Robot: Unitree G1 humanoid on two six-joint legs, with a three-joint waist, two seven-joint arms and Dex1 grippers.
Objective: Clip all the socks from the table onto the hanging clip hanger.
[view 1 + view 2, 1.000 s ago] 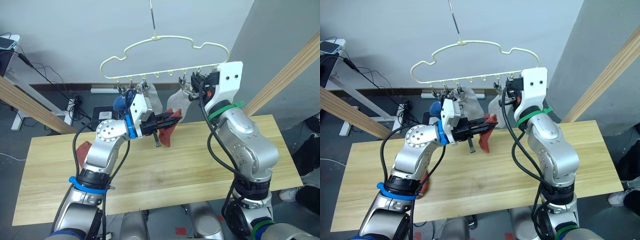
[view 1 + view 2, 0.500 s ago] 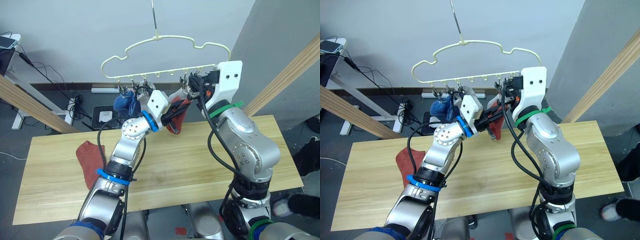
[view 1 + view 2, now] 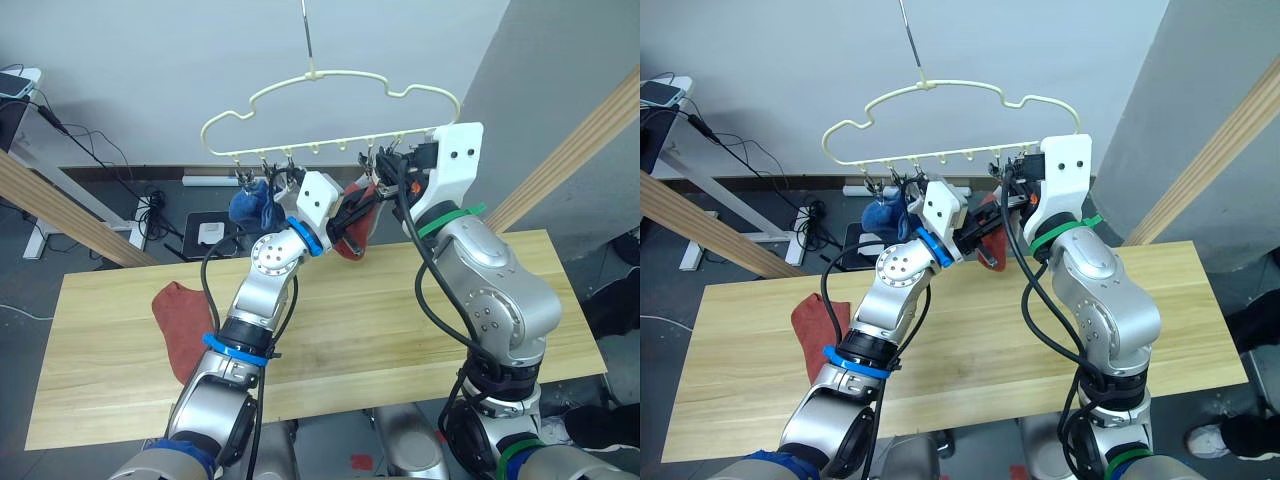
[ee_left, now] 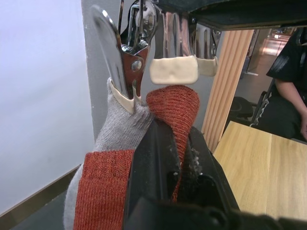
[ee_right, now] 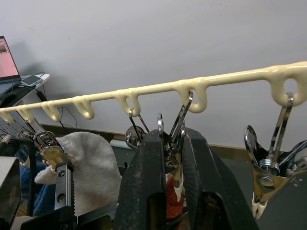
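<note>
A pale yellow clip hanger (image 3: pixel 330 78) hangs above the far edge of the table (image 3: pixel 420 330). My left gripper (image 3: pixel 350 218) is shut on a rust-red sock (image 4: pixel 173 103) and holds its tip just under a spread metal clip (image 4: pixel 172 69). My right gripper (image 5: pixel 172 143) is shut on that clip, squeezing it. A light grey sock (image 4: pixel 120 132) hangs from the neighbouring clip. A blue sock (image 3: pixel 250 207) hangs further left on the hanger. Another rust-red sock (image 3: pixel 180 318) lies on the left part of the table.
Slanted wooden beams (image 3: pixel 60 205) (image 3: pixel 575 145) flank the table at the far left and far right. Cables and a power strip (image 3: pixel 150 205) lie on the floor behind. A person (image 4: pixel 288 81) is beyond the table's right end.
My left arm has moved the rust-red sock sideways to the clip held by my right gripper. The right gripper has stayed at the hanger.
</note>
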